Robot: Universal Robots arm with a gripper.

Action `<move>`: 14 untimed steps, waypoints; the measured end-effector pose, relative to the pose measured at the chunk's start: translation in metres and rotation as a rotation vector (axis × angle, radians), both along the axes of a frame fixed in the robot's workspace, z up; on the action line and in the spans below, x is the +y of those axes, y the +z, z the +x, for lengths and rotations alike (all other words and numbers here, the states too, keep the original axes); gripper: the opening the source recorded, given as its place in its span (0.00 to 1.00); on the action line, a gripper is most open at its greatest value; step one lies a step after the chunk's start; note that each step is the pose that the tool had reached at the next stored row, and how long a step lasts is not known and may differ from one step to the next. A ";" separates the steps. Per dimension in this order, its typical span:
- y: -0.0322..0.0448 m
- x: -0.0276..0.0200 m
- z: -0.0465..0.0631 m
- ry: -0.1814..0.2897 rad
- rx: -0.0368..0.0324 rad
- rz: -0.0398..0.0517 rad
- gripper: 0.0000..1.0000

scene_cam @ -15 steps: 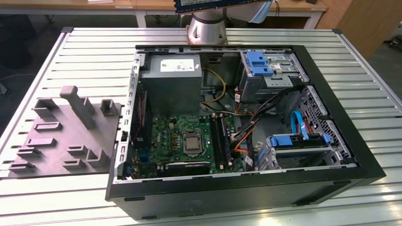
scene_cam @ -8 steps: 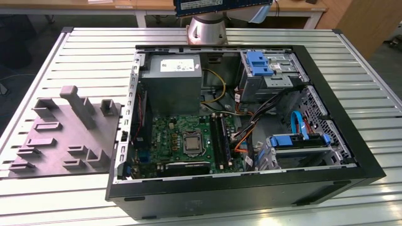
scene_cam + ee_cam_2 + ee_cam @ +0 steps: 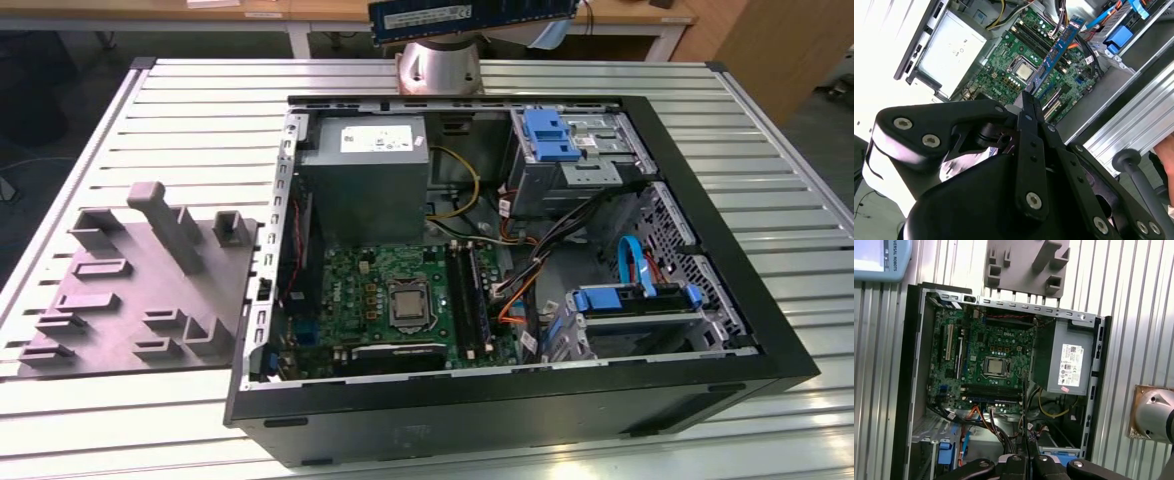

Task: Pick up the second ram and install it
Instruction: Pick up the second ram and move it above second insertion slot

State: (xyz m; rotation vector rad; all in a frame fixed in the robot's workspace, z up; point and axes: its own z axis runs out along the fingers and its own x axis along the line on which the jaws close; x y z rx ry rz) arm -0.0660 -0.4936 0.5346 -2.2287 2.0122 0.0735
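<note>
You're past the pickup here: the gripper is clenched on one end of the second ram. The stick hangs in the air well above the open case, right at the top edge of the exterior view. So I'd call this the carry-to-slot part of the install. My take: seating it calls for getting the stick's long edge lined up with a free memory slot beside the CPU socket, dead straight, or it'll bind.

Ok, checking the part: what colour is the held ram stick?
Dark blue second ram, best in second wrist view.
</note>
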 end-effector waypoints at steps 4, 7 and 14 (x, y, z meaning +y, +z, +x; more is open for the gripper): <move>-0.0026 0.0000 0.000 0.000 0.0000 0.0000 0.11; -0.0045 0.0000 0.000 0.000 0.0000 0.0000 0.11; -0.0091 0.0000 0.000 0.000 0.0001 0.0000 0.11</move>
